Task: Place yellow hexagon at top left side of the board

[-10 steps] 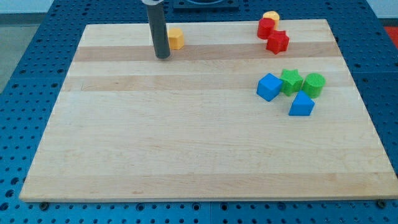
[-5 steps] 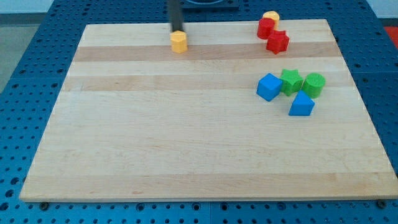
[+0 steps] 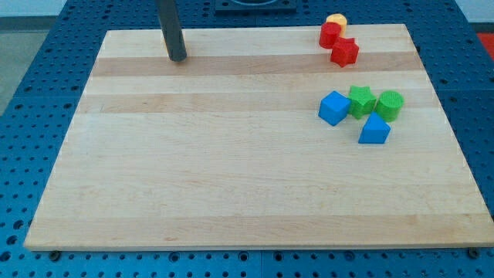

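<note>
Overhead, found my tip (image 3: 177,59) resting on the board (image 3: 231,177) near its top-left part, just below the top edge. Traced the dark rod (image 3: 170,27) from the tip up and out of the view's top, leaning slightly to the view's left. Carried no fingers on this rod, so had nothing to clench, release or grasp with.

Could not locate the yellow hexagon anywhere in view; could not tell whether the rod concealed it. Saw no block touching the tip.

Recorded two clusters on the view's right, both well apart from the tip:

- Top-right cluster: red cylinder (image 3: 330,34) at the board's top edge, with a yellow block (image 3: 336,19) touching it from behind, shape not made out. Placed the red star (image 3: 345,52) just below the cylinder, touching it.
- Mid-right cluster: blue cube (image 3: 334,107), green star (image 3: 361,101) and green cylinder (image 3: 390,104) in a row from left to right, each touching the next. Placed the blue triangle (image 3: 374,130) just below the green pair.

Noted a blue perforated table (image 3: 23,46) around the board on all sides.
</note>
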Tool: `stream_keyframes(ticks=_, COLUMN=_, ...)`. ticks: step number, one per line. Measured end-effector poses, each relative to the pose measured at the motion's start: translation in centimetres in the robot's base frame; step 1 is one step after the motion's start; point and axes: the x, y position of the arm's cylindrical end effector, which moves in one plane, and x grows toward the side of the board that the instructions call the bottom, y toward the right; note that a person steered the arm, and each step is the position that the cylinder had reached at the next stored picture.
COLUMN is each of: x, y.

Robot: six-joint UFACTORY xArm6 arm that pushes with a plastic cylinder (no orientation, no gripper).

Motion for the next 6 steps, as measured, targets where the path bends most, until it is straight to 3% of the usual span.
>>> stream_keyframes(ticks=1, x=-1.7, y=4.1)
stream_keyframes(ticks=2, x=-5.6, y=2.0)
stream_keyframes(ticks=4, x=-3.0, y=-5.7)
stream_keyframes(ticks=6, x=-2.9, y=-6.3)
